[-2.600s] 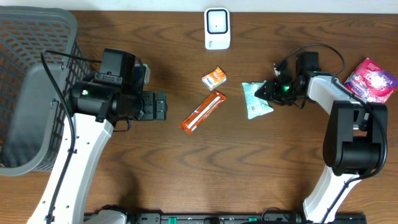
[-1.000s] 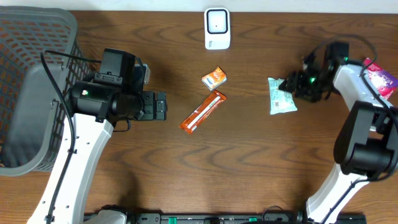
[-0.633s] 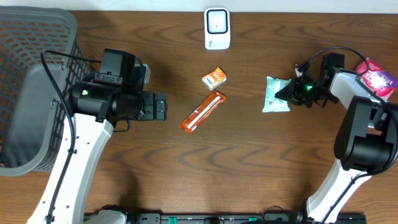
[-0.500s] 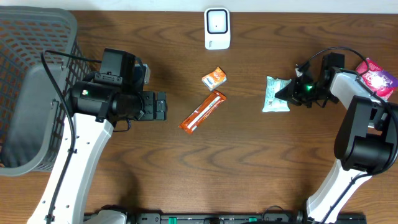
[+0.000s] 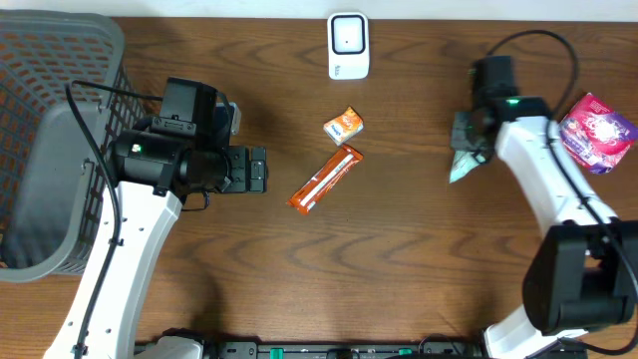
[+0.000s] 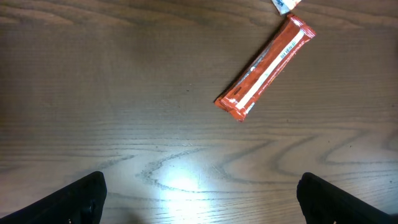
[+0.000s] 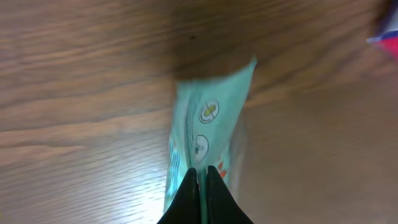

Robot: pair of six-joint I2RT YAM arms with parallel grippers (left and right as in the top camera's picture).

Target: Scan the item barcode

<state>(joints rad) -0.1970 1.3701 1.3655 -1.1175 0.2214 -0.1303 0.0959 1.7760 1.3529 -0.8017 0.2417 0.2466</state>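
Hidden: green packet (image 5: 460, 167) lies mostly under the right arm in the overhead view, one corner showing. The wrist view is blurred and its print is unreadable.
Packet axis: runs lengthwise away from the fingertips.
Packet place: right of the scanner (image 5: 348, 45), nearer the robot.
Right gripper (image 7: 201, 180): clamped on the packet's near end.
Left gripper (image 6: 199, 196): spread wide, holding nothing.

My dark wooden table (image 5: 399, 269) carries a white scanner (image 5: 348, 45) at top centre. Below it lie a small orange packet (image 5: 343, 125) and, just under that, a long orange bar (image 5: 326, 179), set on a slant. A pink packet (image 5: 596, 130) lies at the right edge, and a grey mesh basket (image 5: 40, 60) fills the upper left.
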